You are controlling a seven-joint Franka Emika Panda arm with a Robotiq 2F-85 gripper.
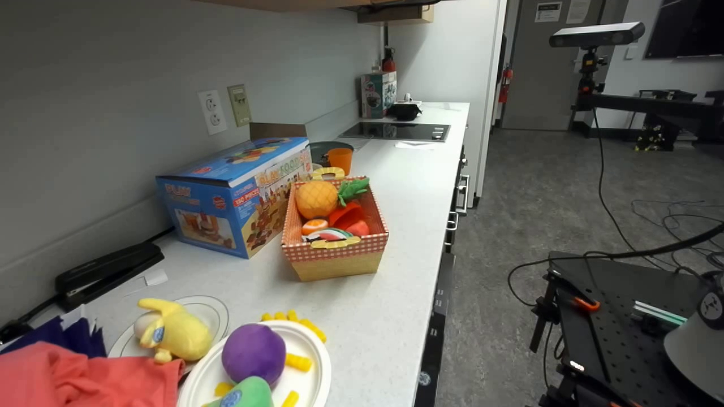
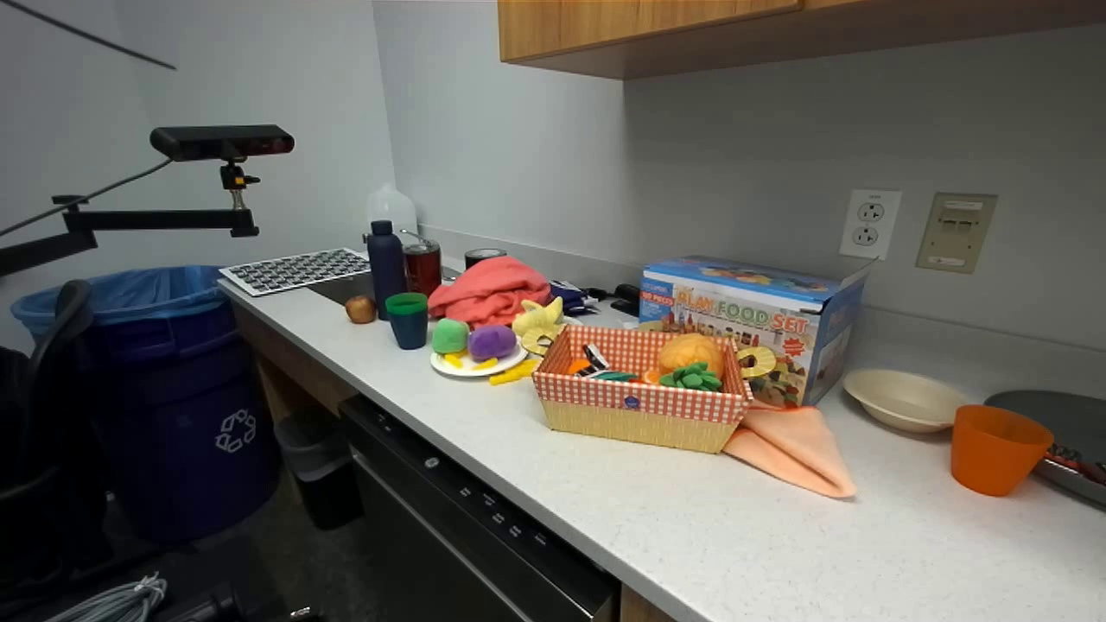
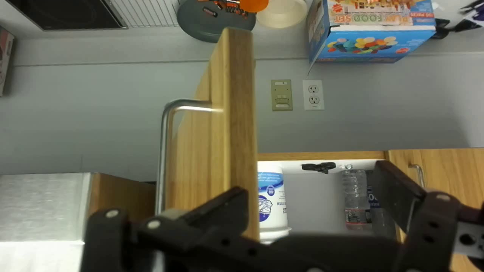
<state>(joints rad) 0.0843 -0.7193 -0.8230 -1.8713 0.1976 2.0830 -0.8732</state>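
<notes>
In the wrist view my gripper (image 3: pixel 313 189) is spread wide, holding nothing; the wooden cabinet door (image 3: pixel 241 124), metal handle (image 3: pixel 163 155) on its face, stands open behind one finger (image 3: pixel 225 207), contact unclear.

Play food box (image 3: pixel 378 43): blue top, multicoloured food pictures
Cabinet door (image 3: pixel 215 143), higher than the box: golden-brown wood grain
Door handle (image 3: pixel 163 151): silver
Gripper (image 3: pixel 314 202): black
Tub (image 3: pixel 274 204), higher than the box: white, blue print
Basket (image 2: pixel 639 428), beside the box: red-and-white check above straw yellow
Cup (image 2: pixel 994 453), near the box: plain orange
</notes>
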